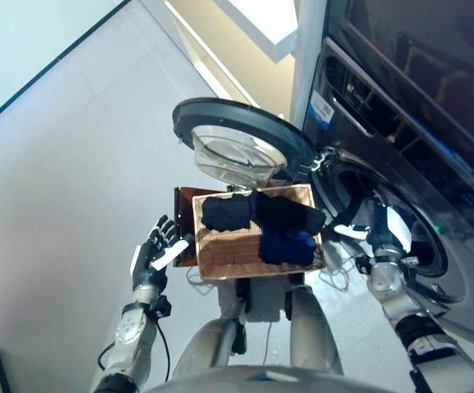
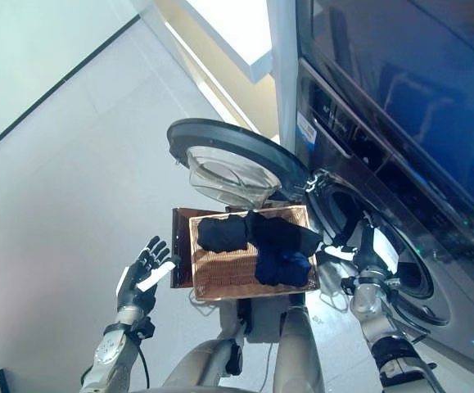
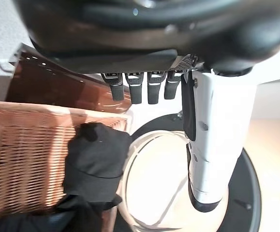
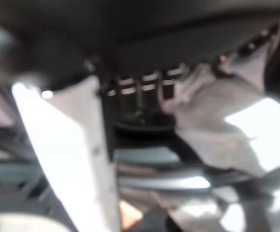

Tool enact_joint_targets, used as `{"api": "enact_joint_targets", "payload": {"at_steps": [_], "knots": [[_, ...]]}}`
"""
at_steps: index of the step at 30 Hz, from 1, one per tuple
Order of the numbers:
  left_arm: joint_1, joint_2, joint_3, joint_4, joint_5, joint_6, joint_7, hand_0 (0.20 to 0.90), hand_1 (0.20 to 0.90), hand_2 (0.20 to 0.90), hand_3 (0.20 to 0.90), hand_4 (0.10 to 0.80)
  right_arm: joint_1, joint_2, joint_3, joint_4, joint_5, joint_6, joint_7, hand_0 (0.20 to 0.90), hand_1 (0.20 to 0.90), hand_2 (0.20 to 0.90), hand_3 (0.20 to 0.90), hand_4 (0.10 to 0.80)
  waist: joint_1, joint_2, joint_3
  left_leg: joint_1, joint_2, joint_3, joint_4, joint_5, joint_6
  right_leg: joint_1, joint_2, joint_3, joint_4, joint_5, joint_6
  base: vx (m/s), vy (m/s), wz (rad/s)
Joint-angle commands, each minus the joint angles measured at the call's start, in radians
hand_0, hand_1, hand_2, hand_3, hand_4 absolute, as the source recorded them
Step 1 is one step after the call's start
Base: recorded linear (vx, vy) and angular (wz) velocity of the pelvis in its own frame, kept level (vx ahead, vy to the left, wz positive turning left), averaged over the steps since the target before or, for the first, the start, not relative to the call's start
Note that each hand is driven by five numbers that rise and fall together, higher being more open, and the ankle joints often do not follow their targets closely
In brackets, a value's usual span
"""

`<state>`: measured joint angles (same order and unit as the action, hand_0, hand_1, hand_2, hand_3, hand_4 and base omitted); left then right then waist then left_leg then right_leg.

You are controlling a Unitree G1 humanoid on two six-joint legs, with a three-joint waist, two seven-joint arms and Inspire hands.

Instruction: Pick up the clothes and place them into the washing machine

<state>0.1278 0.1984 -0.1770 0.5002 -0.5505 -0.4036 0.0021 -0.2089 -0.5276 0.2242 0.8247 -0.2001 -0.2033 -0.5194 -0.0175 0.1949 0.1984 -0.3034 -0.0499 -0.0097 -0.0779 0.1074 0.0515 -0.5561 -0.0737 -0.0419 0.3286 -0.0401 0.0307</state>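
A rectangular woven wicker basket (image 1: 220,250) of light tan cane holds a heap of soft dark clothes (image 1: 261,221), black and navy folds bunched along its far edge and right side, none of them in either hand. The left hand (image 1: 156,250) hovers just beside the basket's left edge, fingers straight and spread, empty. The right hand (image 1: 380,233) is at the dark washing machine's round drum opening (image 1: 400,237); its fingers appear relaxed and empty, though its wrist view is blurred. The round glass-bowled door (image 1: 237,147) stands open beyond the basket's far edge.
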Motion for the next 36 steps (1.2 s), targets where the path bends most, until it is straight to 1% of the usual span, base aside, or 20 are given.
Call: {"api": "enact_joint_targets", "payload": {"at_steps": [1,5,9,12,15,19,22,23,26,29,36], "knots": [[-0.011,0.017,0.022,0.014,0.036,-0.090,0.003,0.900,0.900,0.900,0.900,0.800,-0.008,-0.021,0.055,-0.015,-0.031,-0.062,0.014,0.900,0.900,0.900,0.900,0.800,0.009,-0.036,-0.048,0.016,-0.040,-0.008,-0.009,-0.044,-0.090,0.127,0.016,-0.030,-0.168,0.057,0.033,0.042,-0.032,0.08],[-0.028,0.006,-0.001,0.071,0.062,-0.079,0.015,0.900,0.900,0.900,0.900,0.800,-0.042,0.042,0.091,0.093,0.017,-0.065,0.035,0.900,0.900,0.900,0.900,0.800,0.012,-0.051,-0.050,0.043,-0.035,-0.017,-0.009,-0.046,-0.087,0.170,0.019,-0.042,-0.190,0.056,0.034,0.053,-0.024,0.10],[-0.044,0.008,-0.001,0.104,0.088,-0.076,0.040,0.900,0.900,0.900,0.900,0.800,-0.056,0.073,0.115,0.100,0.017,-0.063,0.041,0.900,0.900,0.900,0.900,0.800,0.013,-0.062,-0.052,0.054,-0.030,-0.022,-0.009,-0.049,-0.087,0.191,0.019,-0.049,-0.205,0.056,0.034,0.034,-0.010,0.06],[-0.052,0.012,0.002,0.116,0.104,-0.077,0.067,0.900,0.900,0.900,0.900,0.800,-0.061,0.096,0.150,0.094,-0.007,-0.060,0.034,0.900,0.900,0.900,0.900,0.800,0.015,-0.080,-0.056,0.058,-0.029,-0.025,-0.009,-0.051,-0.084,0.204,0.022,-0.054,-0.217,0.057,0.035,0.033,-0.008,0.04],[-0.059,0.013,0.003,0.119,0.109,-0.078,0.074,0.900,0.900,0.900,0.900,0.800,-0.070,0.106,0.179,0.100,-0.028,-0.056,0.038,0.900,0.900,0.900,0.900,0.800,0.018,-0.085,-0.053,0.059,-0.030,-0.029,-0.009,-0.052,-0.081,0.204,0.020,-0.058,-0.216,0.057,0.036,0.005,0.002,0.01],[-0.071,0.009,-0.001,0.129,0.124,-0.075,0.081,0.900,0.900,0.900,0.900,0.800,-0.086,0.123,0.220,0.156,-0.059,-0.041,0.052,0.900,0.900,0.900,0.900,0.800,0.021,-0.093,-0.054,0.059,-0.032,-0.032,-0.009,-0.057,-0.076,0.207,0.019,-0.059,-0.221,0.061,0.037,0.000,0.000,0.00],[-0.074,0.014,0.000,0.125,0.125,-0.075,0.088,0.900,0.900,0.900,0.900,0.800,-0.102,0.135,0.230,0.176,-0.066,-0.031,0.048,0.900,0.900,0.900,0.900,0.800,0.025,-0.097,-0.052,0.059,-0.034,-0.035,-0.009,-0.058,-0.070,0.205,0.018,-0.058,-0.218,0.063,0.038,-0.004,0.006,0.01],[-0.078,0.013,0.000,0.124,0.124,-0.075,0.093,0.900,0.900,0.900,0.900,0.800,-0.120,0.148,0.238,0.215,-0.065,-0.025,0.043,0.900,0.900,0.900,0.900,0.800,0.029,-0.096,-0.048,0.056,-0.036,-0.035,-0.009,-0.057,-0.067,0.201,0.017,-0.059,-0.216,0.065,0.039,0.000,0.000,0.00],[-0.081,0.015,0.000,0.124,0.131,-0.075,0.105,0.900,0.900,0.900,0.900,0.800,-0.137,0.157,0.254,0.215,-0.074,-0.019,0.046,0.900,0.900,0.900,0.900,0.800,0.031,-0.097,-0.041,0.050,-0.038,-0.035,-0.009,-0.056,-0.065,0.193,0.017,-0.058,-0.213,0.066,0.038,-0.010,0.006,0.01],[-0.092,0.013,-0.001,0.116,0.144,-0.074,0.118,0.900,0.900,0.900,0.900,0.800,-0.185,0.178,0.272,0.297,-0.077,-0.005,0.034,0.900,0.900,0.900,0.900,0.800,0.043,-0.091,-0.024,0.035,-0.041,-0.037,-0.009,-0.051,-0.061,0.173,0.015,-0.057,-0.208,0.068,0.037,-0.031,0.009,0.01],[-0.091,0.016,-0.016,0.085,0.146,-0.070,0.116,0.900,0.900,0.900,0.900,0.800,-0.250,0.202,0.306,0.359,-0.095,0.018,0.020,0.900,0.900,0.900,0.900,0.800,0.061,-0.084,0.007,0.002,-0.046,-0.037,-0.009,-0.037,-0.058,0.140,0.014,-0.058,-0.203,0.074,0.032,-0.050,0.011,0.01]]}}
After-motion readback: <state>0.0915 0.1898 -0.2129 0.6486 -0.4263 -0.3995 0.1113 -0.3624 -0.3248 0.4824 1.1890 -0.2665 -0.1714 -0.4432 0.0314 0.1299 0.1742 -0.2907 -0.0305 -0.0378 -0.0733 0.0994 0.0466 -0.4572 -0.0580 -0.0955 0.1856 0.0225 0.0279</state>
